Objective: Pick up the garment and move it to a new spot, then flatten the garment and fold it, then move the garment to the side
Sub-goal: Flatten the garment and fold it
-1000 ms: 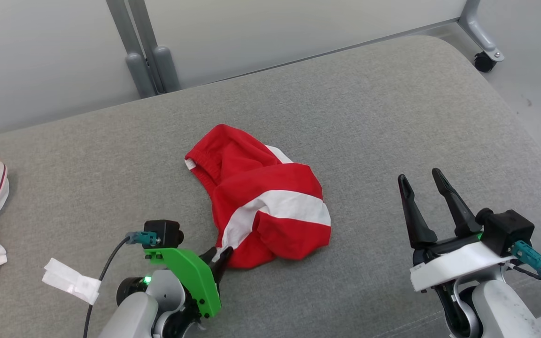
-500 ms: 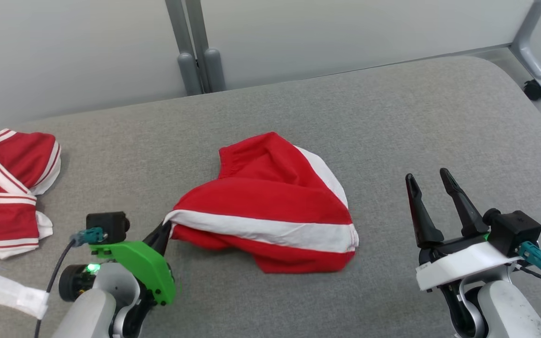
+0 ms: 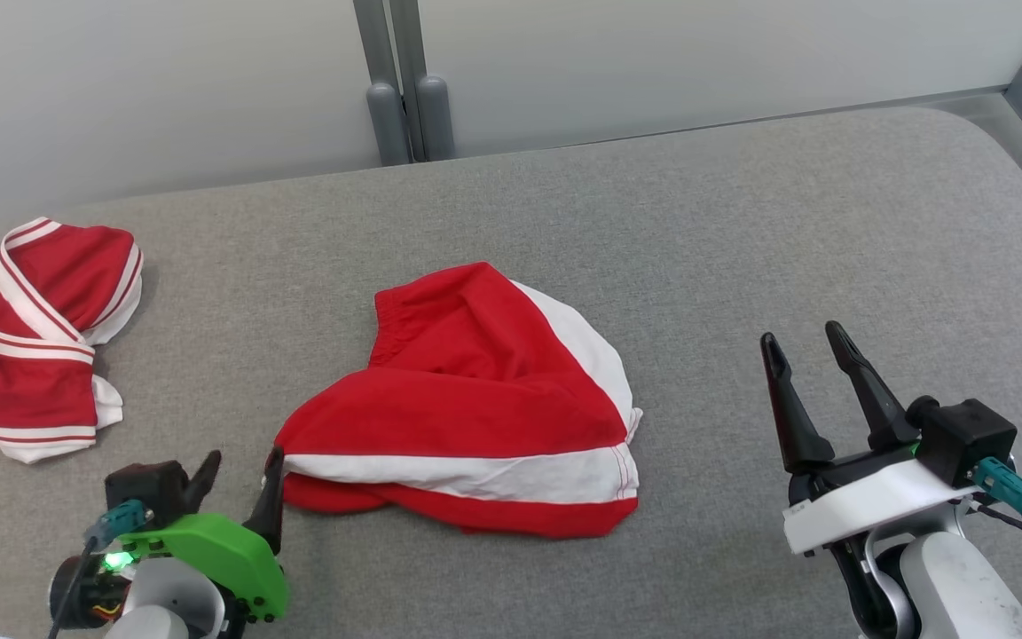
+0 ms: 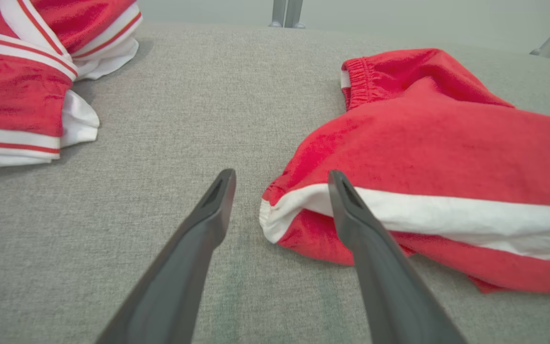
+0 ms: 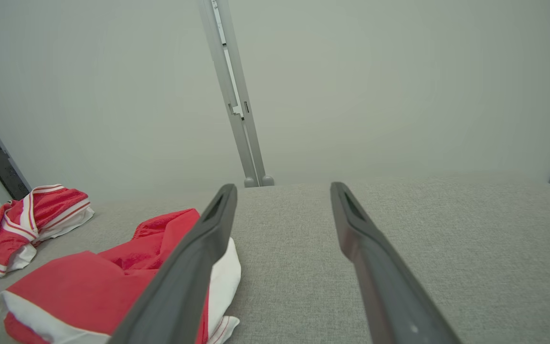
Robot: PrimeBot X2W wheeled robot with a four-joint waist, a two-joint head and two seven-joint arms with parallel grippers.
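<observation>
jersey [image 3: 36, 297]: red, white red-striped trim | shorts [image 3: 467, 399]: red, white band

Left tool [image 4: 281, 173], parted, flanks one corner of red shorts [image 4: 423, 143].

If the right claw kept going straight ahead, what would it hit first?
Nothing nearby: the right claw points across bare grey cushion; probably the pale wall behind, though depth is unclear.

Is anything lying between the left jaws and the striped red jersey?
Nothing visible. Bare grey cushion separates the open left jaws from the jersey; the red shorts lie on their other side.
</observation>
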